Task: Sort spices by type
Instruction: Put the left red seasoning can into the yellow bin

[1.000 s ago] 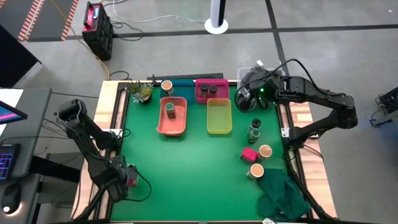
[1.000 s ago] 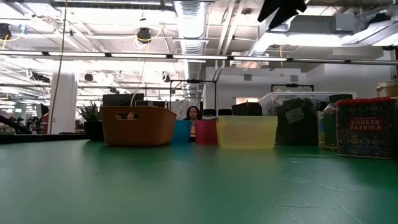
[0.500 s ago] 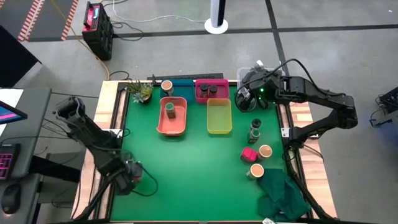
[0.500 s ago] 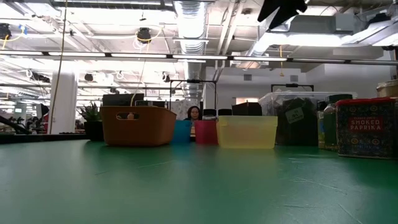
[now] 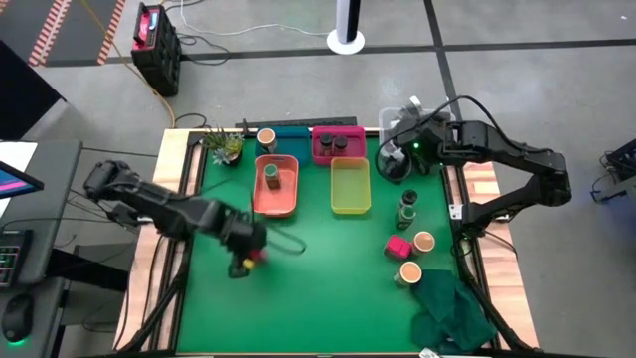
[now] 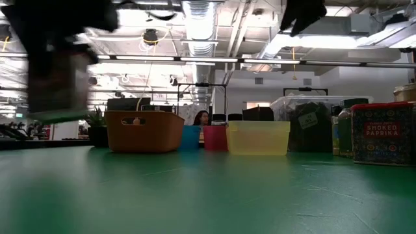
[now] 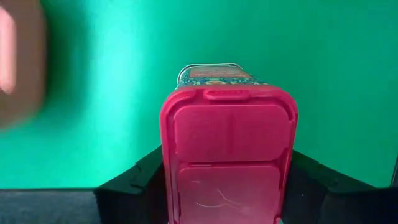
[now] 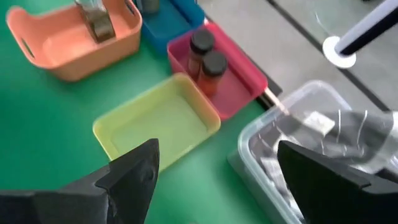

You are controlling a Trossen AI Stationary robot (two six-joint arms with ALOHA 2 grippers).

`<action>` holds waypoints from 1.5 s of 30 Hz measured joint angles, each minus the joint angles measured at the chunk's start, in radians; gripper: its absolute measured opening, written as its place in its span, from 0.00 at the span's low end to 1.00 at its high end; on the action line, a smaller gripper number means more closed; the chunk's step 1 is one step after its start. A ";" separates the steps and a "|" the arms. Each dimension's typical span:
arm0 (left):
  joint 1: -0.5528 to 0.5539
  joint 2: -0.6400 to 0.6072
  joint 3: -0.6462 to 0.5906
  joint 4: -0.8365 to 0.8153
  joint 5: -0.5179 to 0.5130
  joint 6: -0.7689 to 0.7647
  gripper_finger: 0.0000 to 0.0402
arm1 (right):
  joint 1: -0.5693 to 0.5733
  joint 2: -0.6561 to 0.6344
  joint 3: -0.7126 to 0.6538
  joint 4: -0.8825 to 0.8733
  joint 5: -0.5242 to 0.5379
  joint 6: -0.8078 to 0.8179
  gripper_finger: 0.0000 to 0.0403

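— How many trays on the tabletop (image 5: pixel 298 298)?
— Four: orange tray (image 5: pixel 275 189), yellow (image 5: pixel 350 187), magenta (image 5: pixel 337 145), blue (image 5: pixel 290 133).
— The pink spice box (image 7: pixel 228 158)?
— Clamped in the left end effector (image 5: pixel 244 261), out in front of the orange tray.
— The right end effector (image 5: pixel 396 159)?
— Fingers apart, far beyond the yellow tray from the orange one.

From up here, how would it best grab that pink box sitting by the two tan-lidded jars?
Likely from straight above, fingers across the pink box's two flat sides not facing the tan-lidded jars, which crowd it closely. It lies low, so a top-down pinch suits its boxy shape.
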 joint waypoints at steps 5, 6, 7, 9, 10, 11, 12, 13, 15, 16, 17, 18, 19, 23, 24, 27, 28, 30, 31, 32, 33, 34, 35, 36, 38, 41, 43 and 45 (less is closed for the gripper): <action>0.171 0.122 0.140 0.006 0.066 0.130 0.52 | 0.001 -0.005 0.000 -0.074 -0.002 0.030 0.87; 0.200 0.156 0.179 0.003 0.076 0.161 0.52 | 0.001 -0.007 0.000 -0.086 -0.003 0.034 0.87; 0.224 0.193 0.223 -0.003 0.080 0.188 0.52 | 0.001 -0.008 0.001 -0.101 -0.003 0.041 0.87; 0.269 0.268 0.318 -0.017 0.080 0.242 0.52 | -0.001 -0.008 0.001 -0.144 -0.027 0.061 0.87; 0.291 0.307 0.368 -0.033 0.080 0.266 0.52 | -0.006 -0.006 0.001 -0.175 -0.045 0.073 0.87; 0.312 0.345 0.417 -0.051 0.080 0.289 0.52 | -0.010 -0.003 0.001 -0.205 -0.056 0.087 0.87; 0.333 0.378 0.461 -0.069 0.080 0.311 0.52 | -0.011 -0.002 0.001 -0.229 -0.057 0.100 0.87; 0.354 0.408 0.500 -0.087 0.080 0.332 0.52 | -0.010 -0.002 0.001 -0.246 -0.059 0.116 0.87; 0.396 0.458 0.569 -0.107 0.080 0.371 0.53 | -0.001 -0.006 0.001 -0.257 -0.059 0.141 0.87; 0.415 0.480 0.601 -0.109 0.080 0.387 0.53 | 0.001 -0.015 0.001 -0.257 -0.059 0.148 0.87; 0.435 0.498 0.630 -0.109 0.080 0.399 0.53 | 0.002 -0.027 0.001 -0.256 -0.059 0.155 0.87; 0.455 0.514 0.657 -0.109 0.080 0.408 0.53 | 0.002 -0.040 0.001 -0.256 -0.059 0.163 0.87; 0.474 0.529 0.684 -0.109 0.080 0.414 0.53 | 0.002 -0.053 0.001 -0.258 -0.060 0.173 0.87; 0.548 0.575 0.773 -0.095 0.117 0.457 0.53 | 0.001 -0.103 -0.021 -0.255 -0.060 0.214 0.87; 0.564 0.584 0.786 -0.082 0.128 0.468 0.53 | 0.001 -0.117 -0.035 -0.255 -0.060 0.228 0.87; 0.613 0.598 0.798 0.010 0.165 0.462 0.53 | 0.002 -0.158 -0.096 -0.242 -0.061 0.273 0.87; 0.629 0.600 0.798 0.043 0.172 0.454 0.53 | 0.003 -0.169 -0.118 -0.233 -0.063 0.287 0.87; 0.651 0.602 0.796 0.103 0.176 0.448 0.53 | 0.011 -0.188 -0.162 -0.197 -0.068 0.317 0.87; 0.658 0.613 0.796 0.146 0.175 0.448 0.53 | 0.017 -0.195 -0.182 -0.178 -0.067 0.330 0.87; 0.665 0.617 0.796 0.186 0.179 0.445 0.53 | 0.021 -0.200 -0.198 -0.152 -0.068 0.343 0.87; 0.670 0.621 0.796 0.205 0.179 0.442 0.53 | 0.023 -0.203 -0.213 -0.126 -0.068 0.353 0.87; 0.673 0.633 0.796 0.217 0.180 0.440 0.53 | 0.024 -0.204 -0.225 -0.106 -0.069 0.362 0.87; 0.674 0.649 0.800 0.224 0.185 0.437 0.53 | 0.026 -0.204 -0.234 -0.096 -0.071 0.370 0.87; 0.674 0.661 0.813 0.230 0.186 0.426 0.53 | 0.030 -0.202 -0.237 -0.092 -0.070 0.372 0.87; 0.674 0.698 0.851 0.238 0.187 0.421 0.53 | 0.029 -0.188 -0.238 -0.082 -0.070 0.373 0.87; 0.671 0.751 0.929 0.230 0.186 0.444 0.53 | 0.022 -0.176 -0.239 -0.079 -0.070 0.373 0.87; 0.668 0.801 0.983 0.218 0.182 0.467 0.53 | 0.022 -0.172 -0.238 -0.076 -0.070 0.373 0.87; 0.668 0.853 1.033 0.191 0.174 0.484 0.53 | 0.022 -0.168 -0.238 -0.074 -0.070 0.377 0.87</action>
